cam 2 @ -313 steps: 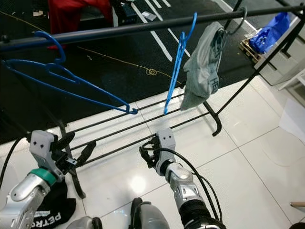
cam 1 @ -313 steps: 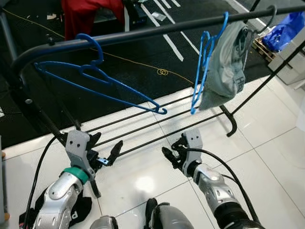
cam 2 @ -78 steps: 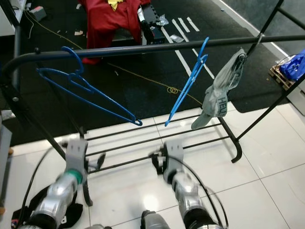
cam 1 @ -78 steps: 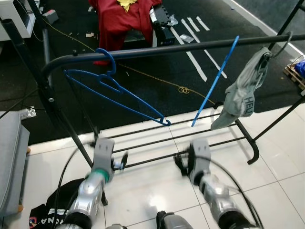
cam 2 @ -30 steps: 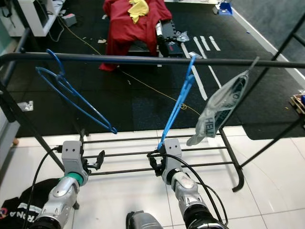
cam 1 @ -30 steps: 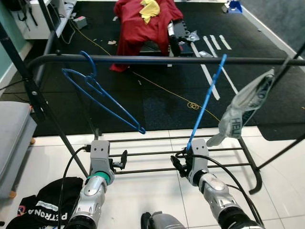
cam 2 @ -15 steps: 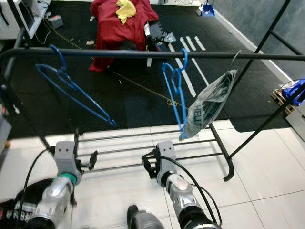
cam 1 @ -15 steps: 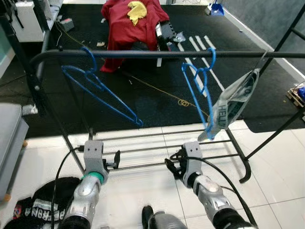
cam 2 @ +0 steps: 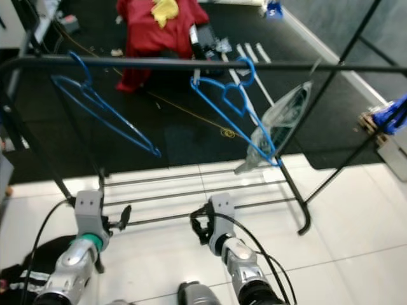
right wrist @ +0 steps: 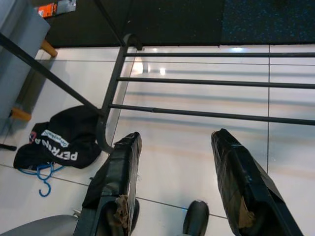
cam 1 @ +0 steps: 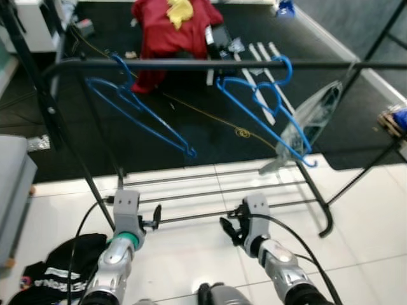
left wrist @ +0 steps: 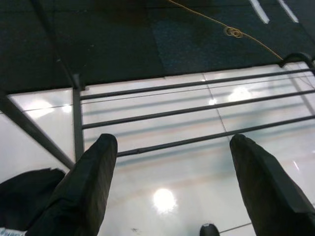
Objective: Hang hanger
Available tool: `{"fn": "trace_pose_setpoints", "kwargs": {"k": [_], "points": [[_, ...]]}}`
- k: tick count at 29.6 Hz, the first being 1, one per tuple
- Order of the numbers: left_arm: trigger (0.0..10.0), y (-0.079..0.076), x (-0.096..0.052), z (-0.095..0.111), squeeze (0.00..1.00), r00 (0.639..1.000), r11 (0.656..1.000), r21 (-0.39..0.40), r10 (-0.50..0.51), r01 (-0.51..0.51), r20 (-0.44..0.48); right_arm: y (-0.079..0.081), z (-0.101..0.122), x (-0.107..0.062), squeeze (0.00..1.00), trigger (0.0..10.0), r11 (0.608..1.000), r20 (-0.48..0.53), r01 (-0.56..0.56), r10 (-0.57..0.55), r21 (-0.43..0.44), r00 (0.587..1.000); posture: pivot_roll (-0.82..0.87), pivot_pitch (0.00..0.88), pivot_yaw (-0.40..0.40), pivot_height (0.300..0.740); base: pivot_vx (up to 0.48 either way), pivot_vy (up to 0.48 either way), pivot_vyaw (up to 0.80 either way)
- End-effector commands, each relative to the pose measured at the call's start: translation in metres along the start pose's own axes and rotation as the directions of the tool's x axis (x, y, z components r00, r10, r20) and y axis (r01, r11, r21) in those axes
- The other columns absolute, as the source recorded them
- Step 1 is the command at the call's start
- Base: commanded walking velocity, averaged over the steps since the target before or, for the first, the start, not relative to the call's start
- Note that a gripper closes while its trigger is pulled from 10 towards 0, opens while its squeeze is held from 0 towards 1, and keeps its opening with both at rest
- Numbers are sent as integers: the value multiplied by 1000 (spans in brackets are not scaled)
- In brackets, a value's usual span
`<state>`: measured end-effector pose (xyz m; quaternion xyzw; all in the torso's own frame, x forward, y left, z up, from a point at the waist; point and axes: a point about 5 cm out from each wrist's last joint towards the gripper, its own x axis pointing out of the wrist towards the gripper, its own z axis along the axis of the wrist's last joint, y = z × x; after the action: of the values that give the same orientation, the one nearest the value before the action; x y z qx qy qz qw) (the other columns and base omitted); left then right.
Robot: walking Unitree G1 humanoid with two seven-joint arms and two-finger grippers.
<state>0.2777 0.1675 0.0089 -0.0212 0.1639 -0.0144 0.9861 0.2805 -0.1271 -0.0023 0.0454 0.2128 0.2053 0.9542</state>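
- Hanger point(cam 1: 270, 105), blue plastic, hangs by its hook on the top rail of the clothes rack, near the middle of the rail and just beside the grey garment; it touches neither gripper.
- Clothes rack point(cam 1: 191, 63): black metal frame with a horizontal top rail and three low bars point(left wrist: 197, 113) near the floor, standing where dark carpet meets white tile.
- Red garment point(cam 1: 168, 25) lies heaped on an object on the carpet beyond the rack, with a yellow item on top of it.
- Black garment point(right wrist: 56, 142) with white lettering lies on the tile by the rack's left foot; a blue hanger hook point(right wrist: 43, 179) lies just beside it.
- Grey garment point(cam 1: 305, 124) hangs from the rail toward its right end, tilted, its lower edge near the hanger's tip.
- Second blue hanger point(cam 1: 137, 108) hangs on the rail's left portion, well apart from the first.
- Left gripper point(left wrist: 177, 172) is held low over the tile in front of the bottom bars, fingers spread wide, nothing between them.
- Right gripper point(right wrist: 182, 177) is held low likewise, fingers apart, empty.
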Motion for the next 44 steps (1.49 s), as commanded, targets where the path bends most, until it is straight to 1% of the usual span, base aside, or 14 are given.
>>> {"fn": "trace_pose_setpoints", "kwargs": {"k": [1,3,5,8,9,16,24,27,30,32,35,37,44], "points": [[10000,0,-2,-6,0,1000,1000,8,-7,7,-28,-2,-3,-2,0,10000,1000,-15,4,-4,8,1000,-43,73,-22,740,0,0,0],[10000,-1,-3,-8,0,999,1000,15,-16,17,-42,-2,-4,-2,0,10000,1000,-15,3,-3,10,1000,-44,79,-20,740,0,0,0],[10000,-3,-4,-11,0,997,998,42,-38,40,-61,-2,-4,-3,0,10000,1000,-13,2,-2,15,1000,-44,82,-16,740,0,480,0],[10000,-5,-4,-12,0,996,998,29,-52,54,-66,-2,-4,-3,0,10000,1000,-12,2,-2,17,1000,-44,85,-13,740,0,480,0],[10000,-7,-5,-11,0,996,996,43,-75,77,-52,-3,-4,-3,0,10000,1000,-11,3,-3,18,1000,-43,87,-11,740,0,0,0],[10000,-4,-5,-7,0,999,998,43,-40,41,-20,-4,-6,-5,0,10000,1000,-6,15,-15,26,1000,-43,94,-2,740,0,0,0],[10000,-7,-6,-5,0,999,997,47,-54,54,0,-3,-7,-6,0,10000,999,4,26,-26,39,1000,-43,97,6,740,0,0,0],[10000,-9,-6,-5,0,997,995,65,-71,71,-3,-3,-8,-6,0,10000,999,5,28,-28,42,1000,-45,97,10,740,0,0,0],[10000,-10,-6,-6,0,997,996,55,-75,75,-12,-3,-8,-7,0,10000,999,5,28,-29,44,1000,-47,97,11,740,0,-190,0],[10000,-10,-6,-5,0,997,995,62,-75,76,-11,-3,-8,-7,0,10000,999,4,29,-29,46,1000,-48,97,12,740,0,-480,0],[10000,-10,-5,-5,0,998,997,48,-65,66,-17,-2,-8,-7,0,10000,998,3,29,-30,48,1000,-50,98,11,740,0,-480,0],[10000,-7,-4,-7,0,999,999,15,-36,37,-32,-3,-9,-7,0,10000,998,-1,29,-29,47,1000,-51,99,9,740,0,0,0],[10000,-8,-4,-7,0,999,999,13,-43,44,-32,-3,-10,-8,0,10000,999,-10,25,-24,47,1000,-50,100,6,740,0,0,0]]}}
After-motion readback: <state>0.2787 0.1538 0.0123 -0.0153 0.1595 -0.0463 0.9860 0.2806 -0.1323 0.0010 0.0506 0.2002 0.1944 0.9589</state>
